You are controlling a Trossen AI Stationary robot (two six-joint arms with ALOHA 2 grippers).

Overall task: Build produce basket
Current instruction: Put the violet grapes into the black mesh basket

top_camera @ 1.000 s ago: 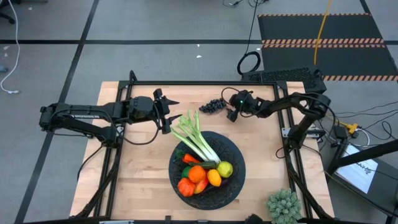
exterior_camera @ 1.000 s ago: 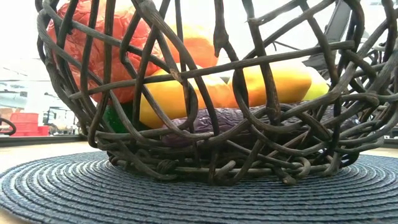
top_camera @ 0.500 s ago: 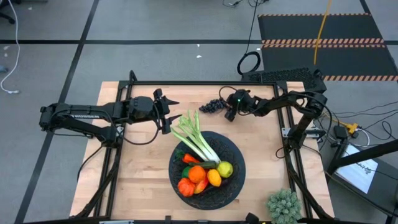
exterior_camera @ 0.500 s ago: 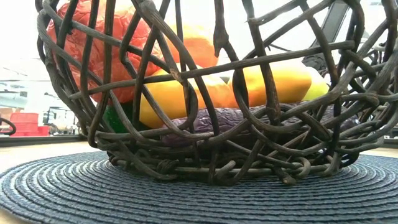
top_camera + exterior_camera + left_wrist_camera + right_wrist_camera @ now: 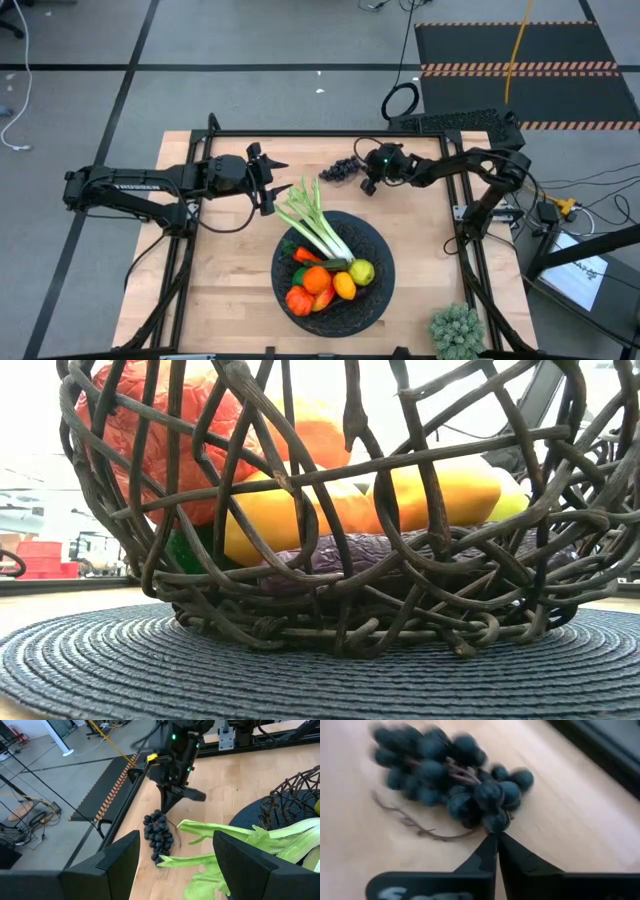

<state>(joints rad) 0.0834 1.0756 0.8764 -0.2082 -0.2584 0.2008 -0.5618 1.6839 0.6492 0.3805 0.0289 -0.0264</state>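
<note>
The basket [image 5: 372, 292] sits at the tabletop [image 5: 220, 290] centre; the leek [image 5: 315, 226] lies over its far-left rim, and the grapes [image 5: 340, 169] lie beyond, just left of the right gripper [image 5: 364, 180].

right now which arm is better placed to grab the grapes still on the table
Right. The right claw sits at the edge of the grapes, fingers together and pointed at them. The left claw hovers open by the leek tops, farther from the bunch. The right must open before gripping.
</note>
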